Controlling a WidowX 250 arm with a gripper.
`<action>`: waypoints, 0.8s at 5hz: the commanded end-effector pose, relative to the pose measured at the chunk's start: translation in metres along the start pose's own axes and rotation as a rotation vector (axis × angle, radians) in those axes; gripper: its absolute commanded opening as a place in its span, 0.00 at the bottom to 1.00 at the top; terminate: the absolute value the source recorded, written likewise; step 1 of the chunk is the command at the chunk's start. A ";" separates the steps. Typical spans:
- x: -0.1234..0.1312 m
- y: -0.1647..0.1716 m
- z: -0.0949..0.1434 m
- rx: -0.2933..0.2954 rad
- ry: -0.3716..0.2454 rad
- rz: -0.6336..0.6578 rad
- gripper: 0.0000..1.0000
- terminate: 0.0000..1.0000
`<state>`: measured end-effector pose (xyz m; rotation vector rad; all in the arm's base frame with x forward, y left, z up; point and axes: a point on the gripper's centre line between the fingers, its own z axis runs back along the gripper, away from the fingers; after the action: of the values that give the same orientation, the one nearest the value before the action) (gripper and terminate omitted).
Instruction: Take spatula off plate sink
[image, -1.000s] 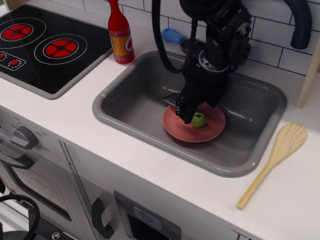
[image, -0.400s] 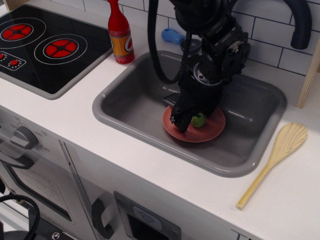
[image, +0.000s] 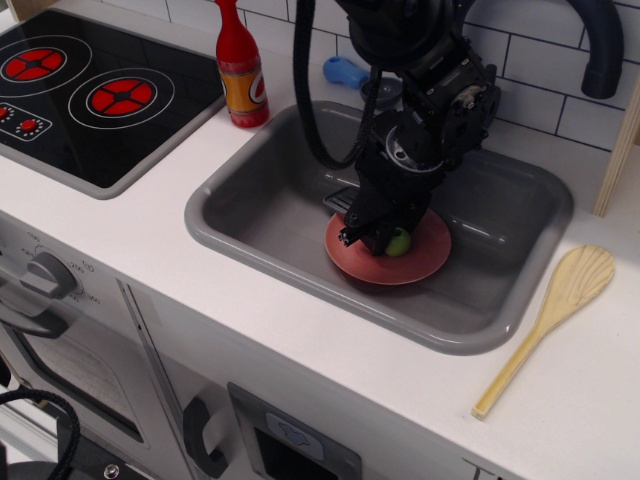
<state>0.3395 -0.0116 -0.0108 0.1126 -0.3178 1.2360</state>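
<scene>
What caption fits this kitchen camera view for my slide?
Robot claw lowered over the green-handled spatula on a terracotta plate in the grey toy sink.

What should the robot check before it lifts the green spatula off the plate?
1. Gripper down at the spatula: ok, it sits right at the green handle.
2. Fingers closed on the handle: cannot tell, the arm hides them.
3. Spatula on the plate: ok, the green end rests on it.
4. Plate lying flat in the sink: ok.
5. Free sink floor to set the spatula down: ok, bare grey to the left of the plate.
6. Red bottle and wooden spoon out of the way: ok, both are on the counter outside the sink.
</scene>
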 end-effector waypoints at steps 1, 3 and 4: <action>0.022 -0.016 0.033 -0.089 -0.101 0.042 0.00 0.00; 0.028 -0.018 0.066 -0.165 -0.125 -0.068 0.00 0.00; 0.006 -0.014 0.064 -0.162 -0.194 -0.358 0.00 0.00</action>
<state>0.3341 -0.0252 0.0333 0.1747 -0.4863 0.8283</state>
